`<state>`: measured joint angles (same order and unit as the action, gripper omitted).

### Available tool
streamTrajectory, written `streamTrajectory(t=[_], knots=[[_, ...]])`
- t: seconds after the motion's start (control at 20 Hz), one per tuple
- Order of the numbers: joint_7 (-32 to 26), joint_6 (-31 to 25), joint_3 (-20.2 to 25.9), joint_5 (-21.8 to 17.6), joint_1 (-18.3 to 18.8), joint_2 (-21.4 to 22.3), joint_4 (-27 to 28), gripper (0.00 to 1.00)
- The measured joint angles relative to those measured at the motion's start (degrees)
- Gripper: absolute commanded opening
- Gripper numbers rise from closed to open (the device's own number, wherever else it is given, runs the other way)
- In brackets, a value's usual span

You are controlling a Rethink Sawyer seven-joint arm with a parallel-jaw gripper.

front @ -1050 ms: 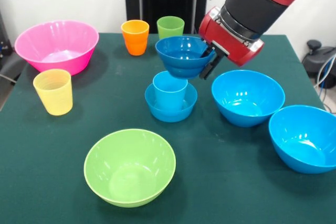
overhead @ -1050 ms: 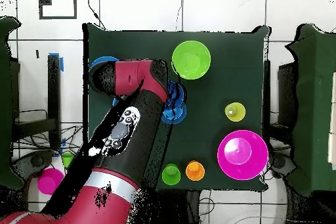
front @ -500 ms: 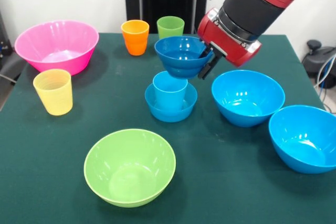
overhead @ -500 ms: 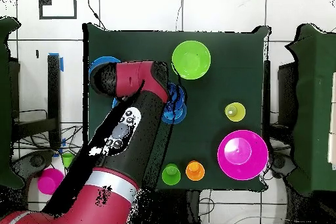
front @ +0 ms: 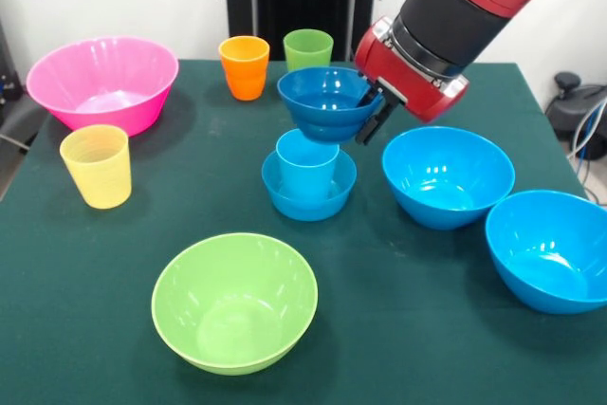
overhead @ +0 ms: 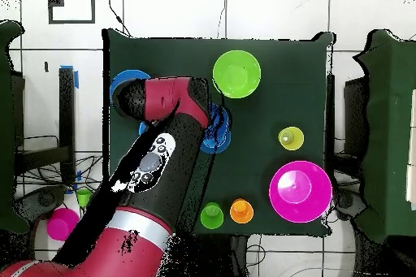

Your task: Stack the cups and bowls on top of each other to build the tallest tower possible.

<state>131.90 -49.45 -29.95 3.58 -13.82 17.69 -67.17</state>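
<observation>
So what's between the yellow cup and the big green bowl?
Nothing: in the front view only bare green table lies between the yellow cup and the lime green bowl. The overhead view shows the same gap.

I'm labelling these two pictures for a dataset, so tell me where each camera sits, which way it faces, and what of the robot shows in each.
Front view: sits raised above the table's edge opposite the robot, looking down across the green table; the red and black arm enters from the top right, its tool gripping the dark blue bowl above the light blue cup.
Overhead view: sits above, looking straight down; the arm reaches up from the bottom.
Shared: the lime green bowl, pink bowl, the cups.
</observation>
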Motion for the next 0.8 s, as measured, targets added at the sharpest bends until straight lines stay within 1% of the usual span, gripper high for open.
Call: streamTrajectory(t=[0.55, 0.8], knots=[[0.00, 2.83, 0.01, 0.00, 0.00, -0.31, -0.65, 0.00], [0.00, 3.13, 0.02, 0.00, -0.02, -1.25, -0.87, 0.00]])
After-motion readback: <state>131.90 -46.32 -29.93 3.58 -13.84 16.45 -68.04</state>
